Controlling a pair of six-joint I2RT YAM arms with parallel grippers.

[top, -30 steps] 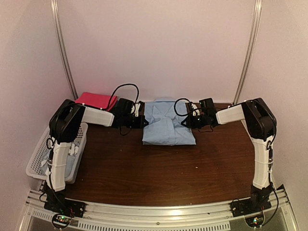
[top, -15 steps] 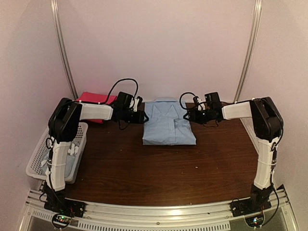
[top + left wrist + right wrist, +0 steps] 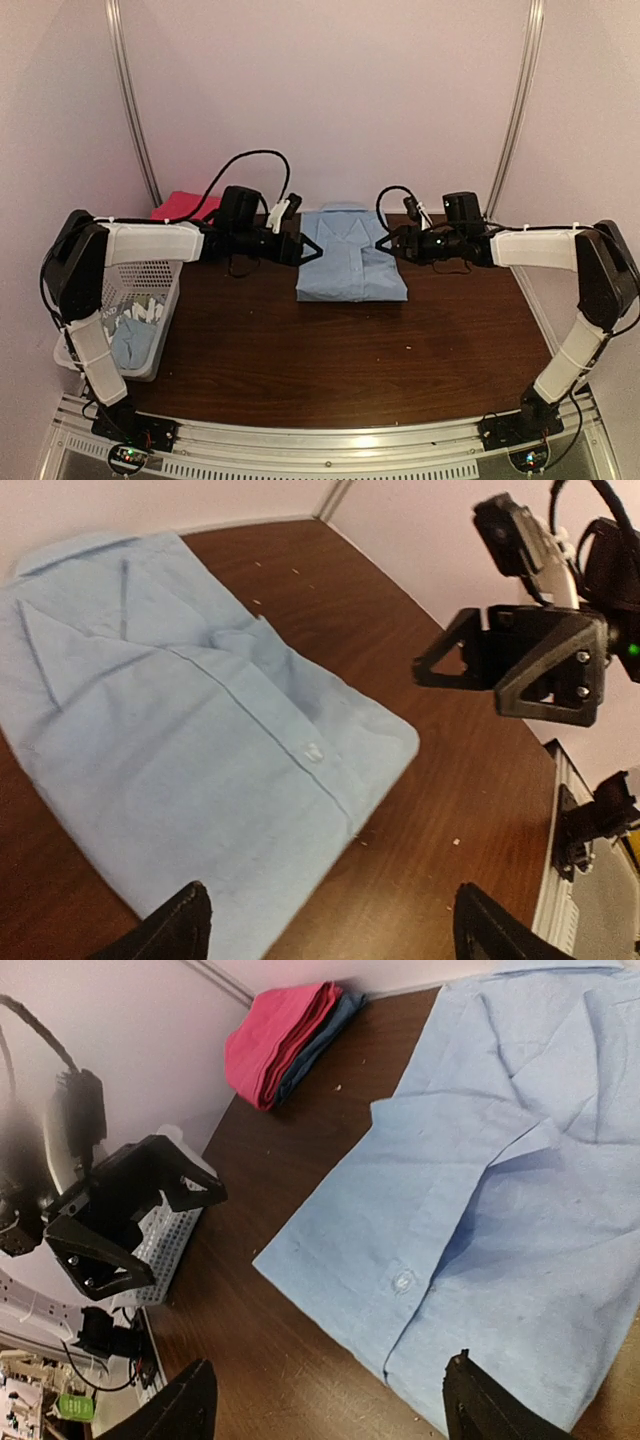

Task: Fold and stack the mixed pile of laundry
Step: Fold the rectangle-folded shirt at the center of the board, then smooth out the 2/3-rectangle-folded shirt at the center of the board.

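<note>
Top external view shows you the folded light blue shirt [image 3: 350, 262] lying flat in the far middle of the table [image 3: 330, 370], with its collar toward the back wall. There is lots of bare brown table in front of the shirt, all the way down to your arm bases, and some more on its right side. The far edge of the shirt sits close to the back wall, so there is little room there. Your left gripper [image 3: 312, 250] hangs just beside the shirt's left edge, and your right gripper [image 3: 385, 243] just beside its right edge. Both have their jaws spread wide and hold nothing. A second ago both were pinched tight at the shirt's sides; now they are let go and pulled back a bit, and both arms reach out longer. The shirt has not moved. The left arm has swung away from the white basket [image 3: 150, 278] at the table's left edge, so you see more light blue cloth [image 3: 135, 338] inside it, but you cannot tell what kind of clothes they are. The magenta cloth [image 3: 180, 206] in the far left corner is partly hidden behind the left arm. The wrist views cut off each gripper's own fingers at the bottom.
</note>
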